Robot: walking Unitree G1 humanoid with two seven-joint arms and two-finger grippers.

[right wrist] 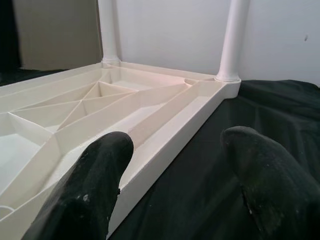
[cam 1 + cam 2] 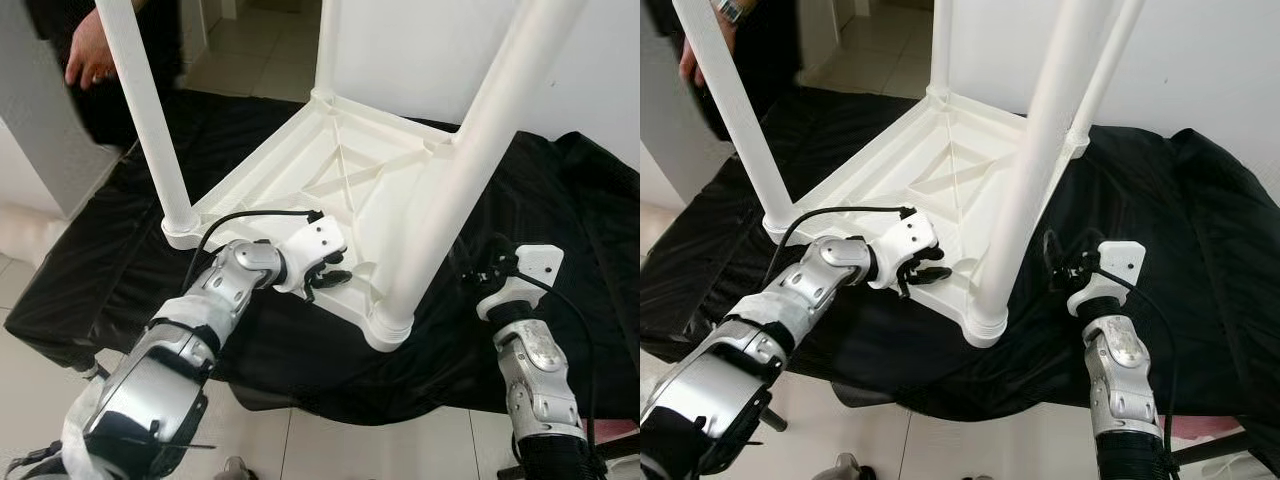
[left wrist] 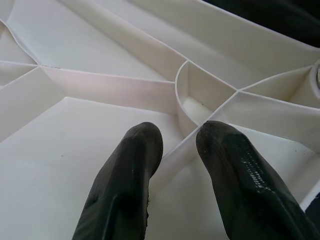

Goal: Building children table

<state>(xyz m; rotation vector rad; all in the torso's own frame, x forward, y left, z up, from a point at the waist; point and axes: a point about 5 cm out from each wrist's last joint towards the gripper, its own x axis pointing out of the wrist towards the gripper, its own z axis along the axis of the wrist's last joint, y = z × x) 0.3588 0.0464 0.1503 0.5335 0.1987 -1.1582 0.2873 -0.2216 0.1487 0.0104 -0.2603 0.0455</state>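
Left gripper (image 2: 330,272): over the near edge of the upturned table top (image 2: 300,170), fingers (image 3: 127,175) slightly apart, straddling a thin rib on the underside; whether they press the rib cannot be told. A black cable (image 2: 245,215) loops over its wrist.

Right gripper (image 1: 175,175): low over the black sheet (image 2: 560,230), just right of the table's near-right corner, fingers spread wide, nothing between them. The table's right rim runs past its left finger.

Children's table, white plastic: lies upside down on the black sheet, centre of scene, ribbed underside facing up. Four legs stand upright in corner sockets: near-left leg (image 2: 150,120), near-right leg (image 2: 460,170), far-left leg (image 2: 327,45), far-right leg (image 2: 1102,65).

Black sheet: spread over a raised work table, crumpled at its right side.

Person: a hand (image 2: 92,55) at far left, beside the near-left leg; contact cannot be told.

White wall (image 2: 600,70): far right.
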